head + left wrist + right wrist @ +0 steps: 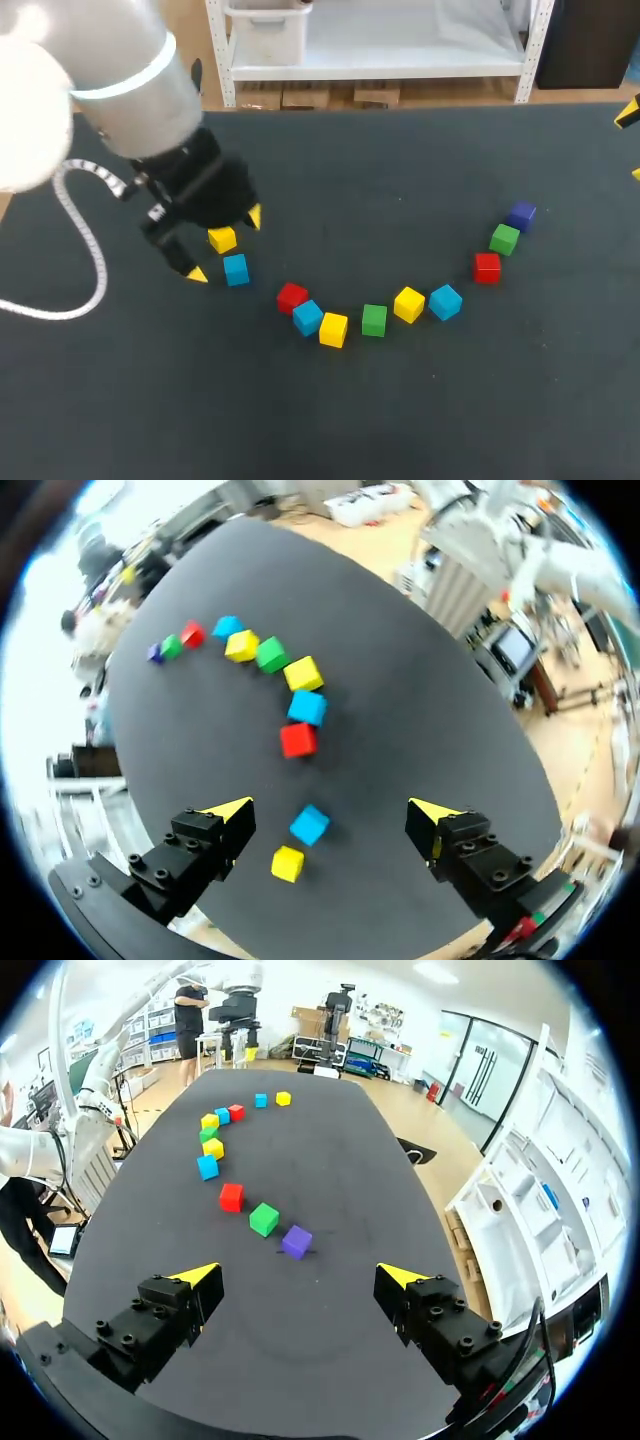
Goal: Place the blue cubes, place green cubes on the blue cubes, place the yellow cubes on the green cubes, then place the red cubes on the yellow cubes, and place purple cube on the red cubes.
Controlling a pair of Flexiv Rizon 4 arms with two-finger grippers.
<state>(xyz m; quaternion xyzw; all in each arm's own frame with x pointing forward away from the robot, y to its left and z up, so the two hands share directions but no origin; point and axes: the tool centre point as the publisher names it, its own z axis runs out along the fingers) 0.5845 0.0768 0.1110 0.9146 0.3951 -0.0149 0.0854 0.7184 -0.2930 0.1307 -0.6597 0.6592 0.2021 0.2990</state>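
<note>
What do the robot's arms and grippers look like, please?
The left arm is a silver-grey cylinder with a pale ring and a white ribbed cable. Both the left gripper and the right gripper have black bolted finger blocks ending in bright yellow wedge tips.

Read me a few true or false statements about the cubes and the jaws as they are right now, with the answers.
1. No cube is stacked on another. True.
2. The left arm's jaws are shut on a yellow cube. False: they are open, and a yellow cube and a blue cube lie loose on the table between them.
3. The purple cube sits at one end of the curved row, next to a green cube. True.
4. Four red cubes are on the table. False: only two red cubes show.
</note>
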